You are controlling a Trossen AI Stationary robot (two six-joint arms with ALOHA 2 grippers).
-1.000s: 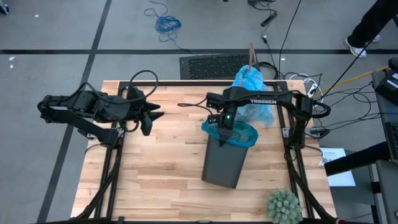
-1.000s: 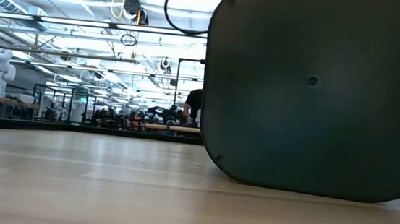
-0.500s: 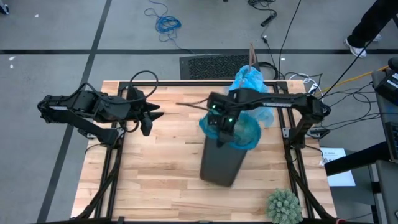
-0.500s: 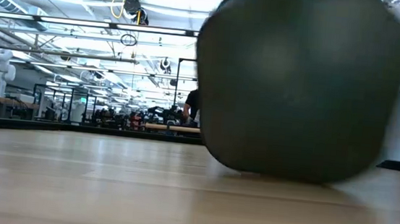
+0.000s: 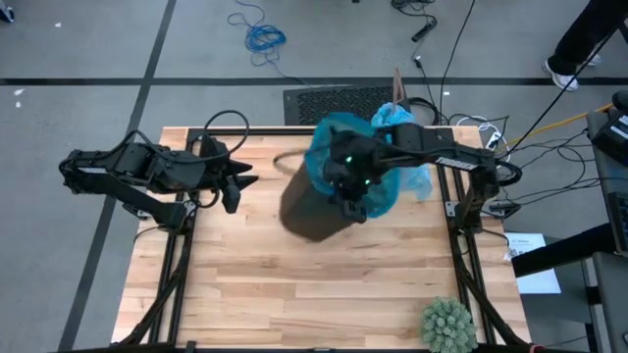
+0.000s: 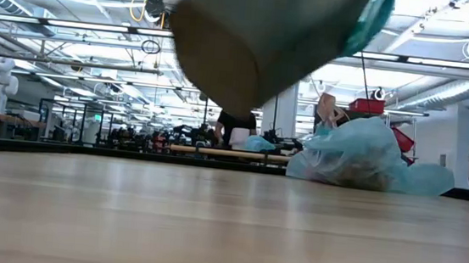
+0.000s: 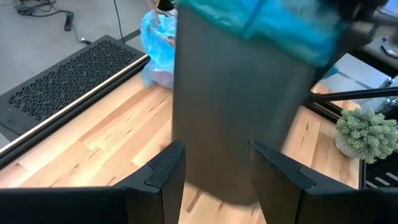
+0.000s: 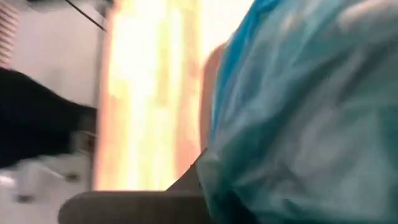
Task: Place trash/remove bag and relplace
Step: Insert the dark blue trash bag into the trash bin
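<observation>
Pale sky-blue translucent plastic bin liner (image 5: 400,147), filled and bunched, lying on the far right part of the light wooden plank surface (image 5: 255,284), close behind the raised bin; seen in the low view (image 6: 360,159) as a crinkled heap resting on the boards. Small dark grey plastic bin (image 5: 312,208) lifted clear of the surface and tilted, base toward the left arm, mouth toward the right; in the low view (image 6: 259,40) hanging blurred above the boards with nothing under it. Darker teal-green plastic bag (image 5: 339,157) fitted over the bin's mouth and folded over its rim, also visible from the left wrist (image 7: 261,22). Right tool (image 5: 350,191) clamped shut on the rim of the bin with the teal-green bag, over the middle of the surface. Left tool (image 5: 235,184) parked at the left side of the surface, well apart from the bin, fingers (image 7: 165,177) spread and gripping nothing, pointing toward the bin. Spiky green ball (image 5: 446,324) at the near right edge. Black perforated mat (image 5: 329,100) on the floor beyond the far edge.
</observation>
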